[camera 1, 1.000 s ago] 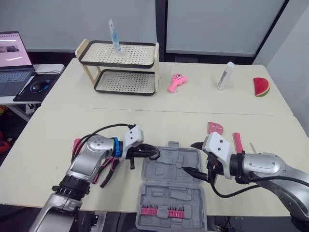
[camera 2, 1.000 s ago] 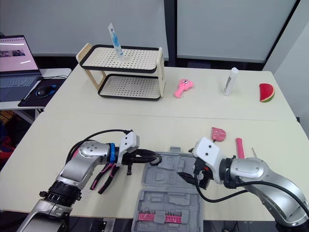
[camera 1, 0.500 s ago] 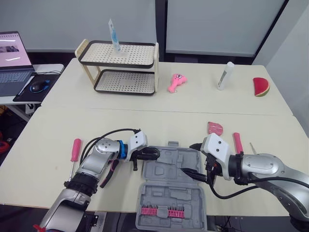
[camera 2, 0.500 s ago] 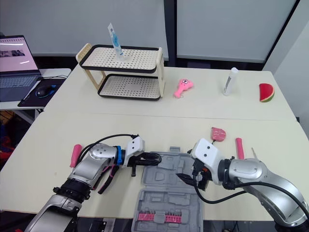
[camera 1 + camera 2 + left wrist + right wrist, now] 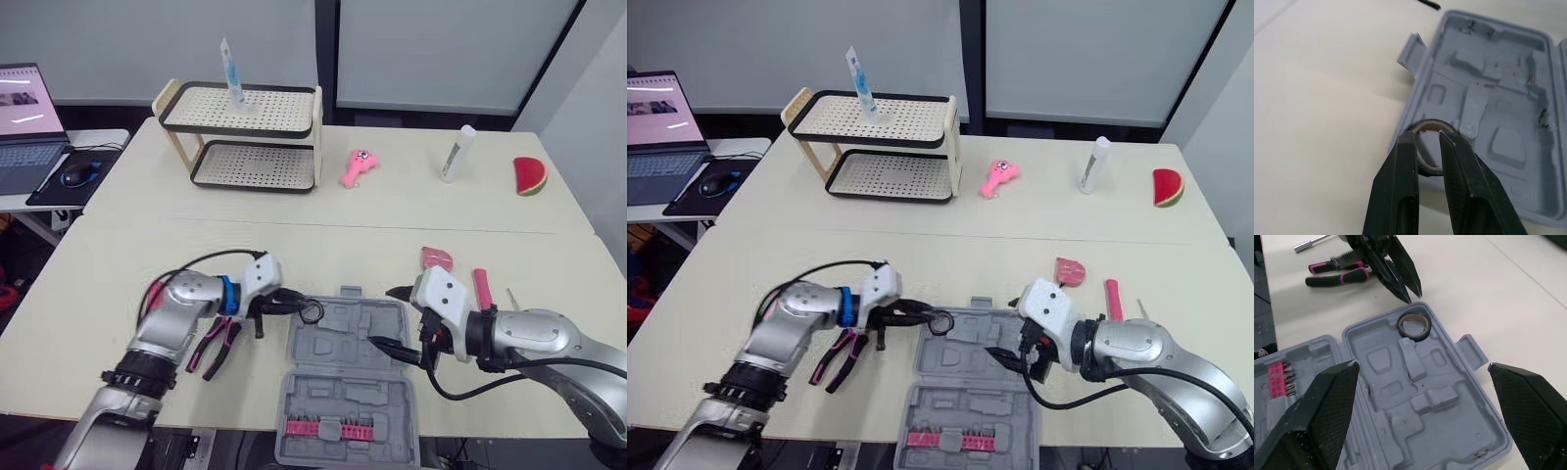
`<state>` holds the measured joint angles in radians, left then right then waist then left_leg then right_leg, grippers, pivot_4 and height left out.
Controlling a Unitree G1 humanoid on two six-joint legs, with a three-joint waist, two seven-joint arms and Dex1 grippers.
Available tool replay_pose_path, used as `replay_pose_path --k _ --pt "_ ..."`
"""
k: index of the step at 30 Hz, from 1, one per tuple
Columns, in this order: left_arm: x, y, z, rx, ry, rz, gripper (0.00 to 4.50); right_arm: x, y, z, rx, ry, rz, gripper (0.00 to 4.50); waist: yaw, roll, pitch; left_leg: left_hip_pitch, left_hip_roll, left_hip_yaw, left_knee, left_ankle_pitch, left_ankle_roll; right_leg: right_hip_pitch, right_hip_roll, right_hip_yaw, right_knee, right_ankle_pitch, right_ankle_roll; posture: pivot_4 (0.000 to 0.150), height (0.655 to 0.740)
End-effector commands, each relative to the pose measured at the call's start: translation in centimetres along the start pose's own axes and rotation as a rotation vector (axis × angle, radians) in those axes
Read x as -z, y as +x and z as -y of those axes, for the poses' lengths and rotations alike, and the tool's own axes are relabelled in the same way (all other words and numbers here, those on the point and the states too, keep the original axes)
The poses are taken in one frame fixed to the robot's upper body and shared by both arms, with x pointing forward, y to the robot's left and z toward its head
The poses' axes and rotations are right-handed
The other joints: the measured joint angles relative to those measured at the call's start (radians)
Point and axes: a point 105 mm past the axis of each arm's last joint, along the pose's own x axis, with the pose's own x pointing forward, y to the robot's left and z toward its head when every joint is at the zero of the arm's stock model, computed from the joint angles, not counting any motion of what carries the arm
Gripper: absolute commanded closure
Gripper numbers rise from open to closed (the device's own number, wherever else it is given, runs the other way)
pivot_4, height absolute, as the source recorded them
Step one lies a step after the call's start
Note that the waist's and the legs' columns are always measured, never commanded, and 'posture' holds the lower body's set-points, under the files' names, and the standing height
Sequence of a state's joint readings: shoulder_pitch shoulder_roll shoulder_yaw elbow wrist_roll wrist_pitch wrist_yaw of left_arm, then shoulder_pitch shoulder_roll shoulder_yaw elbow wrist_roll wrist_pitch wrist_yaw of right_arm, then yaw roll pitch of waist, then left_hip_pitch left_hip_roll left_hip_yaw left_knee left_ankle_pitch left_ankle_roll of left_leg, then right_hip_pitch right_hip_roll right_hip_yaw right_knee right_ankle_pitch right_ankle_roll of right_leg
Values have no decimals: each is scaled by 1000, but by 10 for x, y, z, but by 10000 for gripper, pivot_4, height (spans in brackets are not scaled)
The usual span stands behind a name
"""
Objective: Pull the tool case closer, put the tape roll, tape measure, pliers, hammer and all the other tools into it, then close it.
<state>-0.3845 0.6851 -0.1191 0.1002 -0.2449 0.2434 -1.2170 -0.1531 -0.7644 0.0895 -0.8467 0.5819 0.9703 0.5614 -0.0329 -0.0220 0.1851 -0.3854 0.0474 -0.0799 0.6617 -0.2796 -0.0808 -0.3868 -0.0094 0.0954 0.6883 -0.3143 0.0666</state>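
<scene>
Near table (image 5: 108,264), cream, abutting a second before grey wall panels; the far one bears a two-tier rack (image 5: 245,137) and a white bottle (image 5: 458,153); a laptop (image 5: 24,122) stands on a side desk. The open tool case (image 5: 338,345) holds the tape roll (image 5: 1413,326) in its far-left corner, just ahead of the left gripper (image 5: 1427,136), fingers narrowly parted, gripping nothing. The right gripper (image 5: 388,318), spread wide, hovers at the case's right. Pliers (image 5: 216,345) lie left of the case.

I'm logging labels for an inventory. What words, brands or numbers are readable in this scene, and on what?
No text here can be read.
On the laptop screen: too blurred to read.
On the tube standing on the rack: print too small.
On the white bottle: no legible label.
On the tool case: no lettering seen.
</scene>
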Motion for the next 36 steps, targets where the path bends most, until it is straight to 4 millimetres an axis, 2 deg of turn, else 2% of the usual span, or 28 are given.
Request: replay_pose_path --k 1,2,4,7,11,14,16,19,23,26,31,36 --pt "-18 -36 -6 -85 -23 67 37466 -16 -14 7 83 -94 83 0 -1 0 0 0 0 0 0 0 0 0 0 0 0 0 0 1500 7350" --pt "-18 -43 -7 -107 -37 70 37466 -17 -17 9 104 -110 87 0 -1 0 0 0 0 0 0 0 0 0 0 0 0 0 0 1500 7350" --pt "-5 -75 -13 -223 -95 46 37466 -9 -33 22 205 -143 67 0 0 0 0 0 0 0 0 0 0 0 0 0 0 0 0 1500 7350" --pt "35 -136 -14 -461 -198 -37 37466 22 -72 43 362 -126 -14 0 -2 0 -1 0 0 1 0 0 0 0 -1 0 1 0 0 1500 7350" --pt "72 -184 -3 -681 -298 -93 37466 58 -122 57 492 -37 -79 0 1 -1 0 4 0 3 0 -1 0 3 -1 0 1 -1 -1 1500 7350" --pt "95 -207 17 -779 -373 -126 28896 92 -161 59 555 15 -155 0 2 -3 -2 6 0 3 0 0 0 6 -1 1 0 -1 1 1500 7350" --pt "109 -219 34 -798 -434 -158 22890 108 -175 52 540 50 -196 0 1 -5 -3 8 0 4 0 0 0 9 -2 1 -2 0 1 1500 7350" --pt "124 -233 53 -817 -508 -198 13164 130 -186 42 516 105 -244 0 0 -7 -5 11 1 4 -2 -1 0 12 -2 1 -6 -4 0 1500 7350" --pt "137 -245 66 -838 -568 -221 434 151 -199 26 492 161 -294 0 0 -7 -5 14 1 6 -2 -1 -1 14 -3 2 -7 -7 -2 1500 7350" --pt "143 -249 67 -865 -590 -218 434 158 -200 24 489 177 -298 0 0 -7 -5 14 1 6 -3 -1 -1 14 -3 2 -7 -7 -2 1500 7350" --pt "144 -243 70 -861 -598 -203 434 161 -196 28 483 164 -299 0 0 -7 -5 14 1 7 -3 -1 -2 14 -3 3 -7 -7 -2 1500 7350" --pt "131 -237 71 -818 -569 -187 434 152 -185 32 476 142 -253 0 -1 -7 -5 14 1 8 -3 -2 -3 14 -4 4 -8 -7 -2 1500 7350"
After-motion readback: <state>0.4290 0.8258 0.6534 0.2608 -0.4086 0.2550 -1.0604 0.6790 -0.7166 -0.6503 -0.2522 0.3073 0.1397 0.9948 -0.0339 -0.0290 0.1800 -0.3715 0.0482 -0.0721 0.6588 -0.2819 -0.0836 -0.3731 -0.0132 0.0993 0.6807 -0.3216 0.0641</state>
